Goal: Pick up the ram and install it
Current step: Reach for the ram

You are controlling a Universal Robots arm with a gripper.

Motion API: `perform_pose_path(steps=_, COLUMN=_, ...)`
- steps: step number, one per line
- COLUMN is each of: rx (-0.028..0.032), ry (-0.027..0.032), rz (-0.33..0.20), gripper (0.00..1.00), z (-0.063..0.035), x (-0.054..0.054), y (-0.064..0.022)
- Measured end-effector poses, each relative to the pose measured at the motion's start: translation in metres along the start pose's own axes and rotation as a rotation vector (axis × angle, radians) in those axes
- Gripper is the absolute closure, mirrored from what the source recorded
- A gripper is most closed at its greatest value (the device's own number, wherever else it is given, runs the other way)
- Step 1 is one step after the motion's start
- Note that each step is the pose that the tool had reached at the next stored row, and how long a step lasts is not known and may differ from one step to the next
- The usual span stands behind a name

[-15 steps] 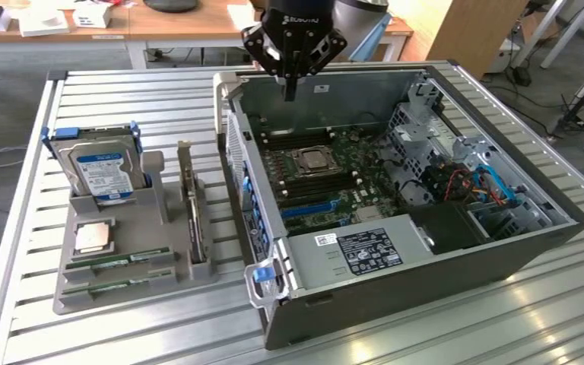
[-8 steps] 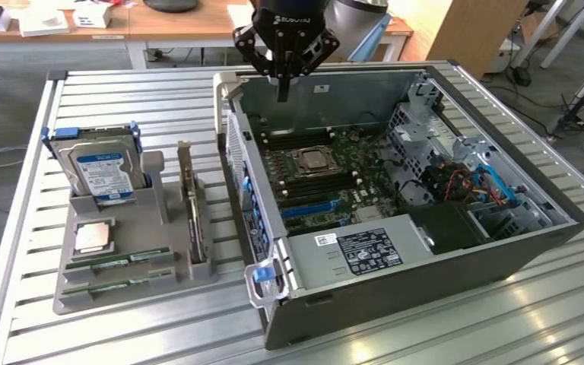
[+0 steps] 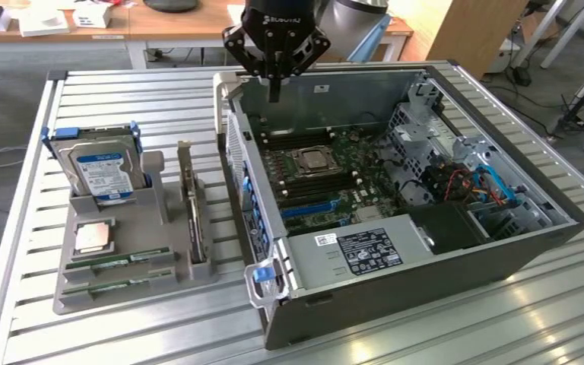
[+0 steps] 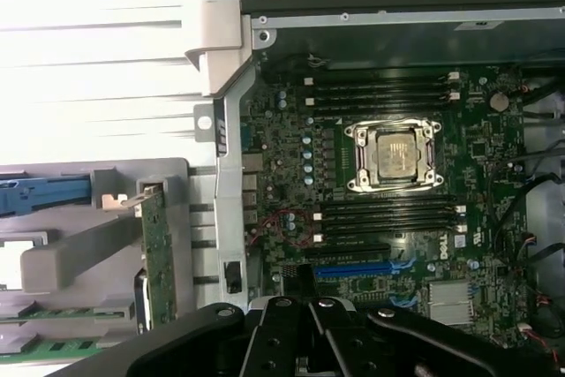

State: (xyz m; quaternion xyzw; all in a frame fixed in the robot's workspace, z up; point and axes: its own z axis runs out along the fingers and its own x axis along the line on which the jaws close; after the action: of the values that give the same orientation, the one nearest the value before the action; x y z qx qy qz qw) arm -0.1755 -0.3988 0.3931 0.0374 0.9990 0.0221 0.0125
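Two ram sticks stand on edge in the grey tray (image 3: 69, 293) at the exterior view's left: one ram stick (image 3: 119, 262) and a second (image 3: 118, 287) just in front of it. Both are narrow and green, and their ends show as ram (image 4: 66, 311) in the wrist view. My gripper (image 3: 274, 96) hangs shut above the back-left corner of the open computer case (image 3: 424, 266), far from the tray, with nothing between its fingers. Its black linkage (image 4: 305, 342) looks down on the motherboard. Black memory slots (image 4: 384, 90) and more slots (image 4: 388, 214) flank the processor socket (image 4: 395, 154).
The tray also holds a hard drive (image 3: 99, 167) in a blue-edged bracket, a square silver processor (image 3: 93, 237) and an upright expansion card (image 3: 195, 217). Inside the case are a power supply (image 3: 368, 247) and cables (image 3: 474, 186). Slatted metal table (image 3: 119, 99) all around.
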Motion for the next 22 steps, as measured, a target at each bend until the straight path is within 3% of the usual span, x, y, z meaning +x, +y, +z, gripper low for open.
perform_pose_path(steps=22, rx=0.0000, ry=0.0000, rz=0.000, gripper=0.89, z=-0.0006, x=0.036, y=-0.0027)
